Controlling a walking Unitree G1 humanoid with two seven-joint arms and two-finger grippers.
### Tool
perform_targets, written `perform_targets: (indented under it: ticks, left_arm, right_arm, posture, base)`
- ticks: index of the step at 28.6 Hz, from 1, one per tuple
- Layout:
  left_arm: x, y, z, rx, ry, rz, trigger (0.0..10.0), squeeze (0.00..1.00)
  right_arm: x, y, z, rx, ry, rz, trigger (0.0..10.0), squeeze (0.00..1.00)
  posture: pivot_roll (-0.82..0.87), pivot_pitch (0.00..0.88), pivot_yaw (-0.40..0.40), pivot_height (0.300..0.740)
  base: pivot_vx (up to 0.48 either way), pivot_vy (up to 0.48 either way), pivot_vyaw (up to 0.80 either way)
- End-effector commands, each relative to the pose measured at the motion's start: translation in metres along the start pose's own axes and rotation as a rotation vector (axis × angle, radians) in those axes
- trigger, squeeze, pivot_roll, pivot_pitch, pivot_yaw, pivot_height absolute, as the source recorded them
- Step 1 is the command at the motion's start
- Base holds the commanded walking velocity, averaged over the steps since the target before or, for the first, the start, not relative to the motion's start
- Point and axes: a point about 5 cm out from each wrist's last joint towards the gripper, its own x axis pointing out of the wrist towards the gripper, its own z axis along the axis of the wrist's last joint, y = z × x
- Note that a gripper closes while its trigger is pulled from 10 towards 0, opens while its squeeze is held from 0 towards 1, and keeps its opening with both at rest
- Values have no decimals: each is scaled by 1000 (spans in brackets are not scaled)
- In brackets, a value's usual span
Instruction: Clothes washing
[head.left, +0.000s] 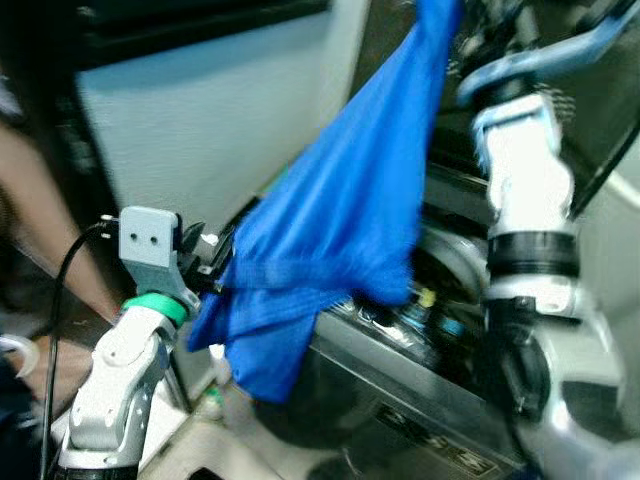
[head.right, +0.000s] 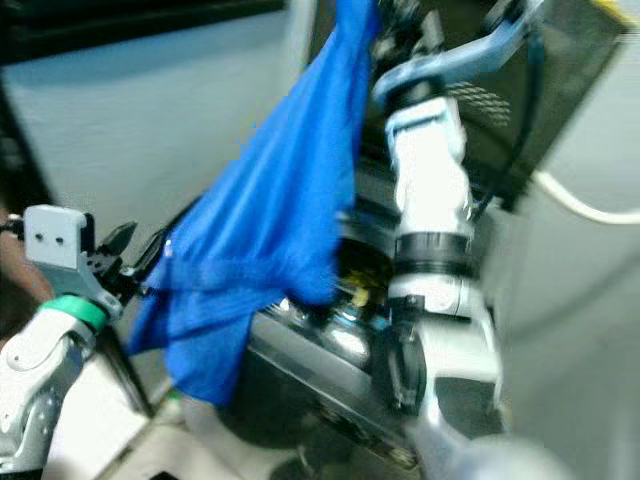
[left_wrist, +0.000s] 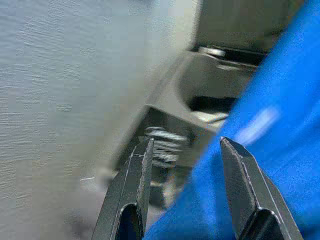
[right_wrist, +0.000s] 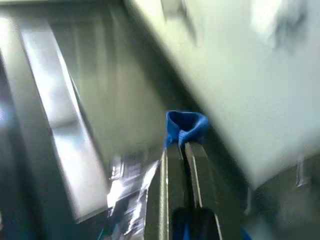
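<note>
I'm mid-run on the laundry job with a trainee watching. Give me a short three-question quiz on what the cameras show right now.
1. True or false: the right claw is shut on the blue cloth.
2. How do the left claw fingers stand? A) open beside the cloth B) clamped on it C) holding a bottle
3. Fill in: the cloth hangs from the raised ____ arm, in front of the washing machine.

Key: 1 true; 2 A; 3 right.
</note>
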Motion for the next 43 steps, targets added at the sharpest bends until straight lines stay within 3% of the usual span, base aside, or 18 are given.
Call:
perform_targets:
  ticks: [1,3,7,9,10,11,12,13,14,15,16,17,18,19,22,39,41,43]
  left_arm:
    - [-1,1,-1,-8,3,9,10000,0]
    - [-2,2,-1,-7,1,19,10000,0]
    - [-3,3,-2,-7,2,25,10000,0]
    - [-4,3,-2,-6,1,31,10000,0]
    - [-4,3,-2,-6,1,31,10000,0]
    - [-4,4,0,-3,-5,45,10000,0]
    - [-4,4,0,-3,-5,45,10000,0]
    - [-4,7,2,-1,-14,67,10000,0]
    - [-4,7,2,-1,-14,67,10000,0]
    - [-5,10,3,1,-22,88,10000,0]
    - [-5,10,3,1,-22,88,10000,0]
    - [-6,13,5,3,-28,111,10000,0]
    - [-6,13,5,3,-28,111,10000,0]
    - [-7,17,6,0,-34,134,10000,0]
    - [-8,19,7,-7,-37,154,10000,0]
    - [-12,19,7,-12,-46,183,10000,0]
    - [-12,20,7,-14,-49,188,10000,0]
    - [-12,20,7,-13,-50,195,10000,0]
  right_arm:
    - [9,5,13,-21,-58,3,10000,0]
    - [26,25,26,-107,-60,61,10000,0]
    - [29,32,17,-178,0,88,10000,0]
    - [24,30,-4,-214,98,100,10000,0]
    - [24,30,-4,-214,98,100,10000,0]
    - [17,26,-25,-225,199,107,10000,0]
    - [17,26,-25,-225,199,107,10000,0]
    - [7,20,-50,-236,301,114,10000,0]
    - [7,20,-50,-236,301,114,10000,0]
    - [-5,15,-72,-235,400,129,10000,0]
    - [-5,15,-72,-235,400,129,10000,0]
    - [-19,12,-94,-222,485,146,10000,0]
    - [-19,12,-94,-222,485,146,10000,0]
    - [-32,13,-112,-204,551,170,10000,0]
    - [-47,19,-133,-172,643,228,10000,0]
    - [-43,29,-131,-133,610,285,10000,0]
    - [-35,37,-126,-129,589,318,10000,0]
    - [4,70,-92,-96,426,392,10000,0]
  posture:
    - [119,0,-60,740]
    - [122,0,-68,740]
    - [120,0,-72,740]
    - [122,0,-75,740]
    - [122,0,-75,740]
    - [122,0,-75,740]
    - [122,0,-75,740]
    - [123,0,-77,740]
    - [123,0,-77,740]
    - [123,0,-77,740]
    - [123,0,-77,740]
    - [123,0,-77,740]
    - [123,0,-77,740]
    - [125,0,-79,740]
    - [125,0,-79,740]
    - [121,0,-87,740]
    - [121,0,-89,740]
    - [121,0,-89,740]
  base:
    - [0,0,-800]
    - [0,0,-800]
    - [0,0,-800]
    - [0,0,-800]
    - [0,0,-800]
    - [0,0,-800]
    - [0,0,-800]
    - [0,0,-800]
    - [0,0,-800]
    - [0,0,-800]
    - [0,0,-800]
    - [0,0,-800]
    - [0,0,-800]
    - [0,0,-800]
    - [0,0,-533]
    - [0,0,0]
    - [0,0,0]
    - [0,0,0]
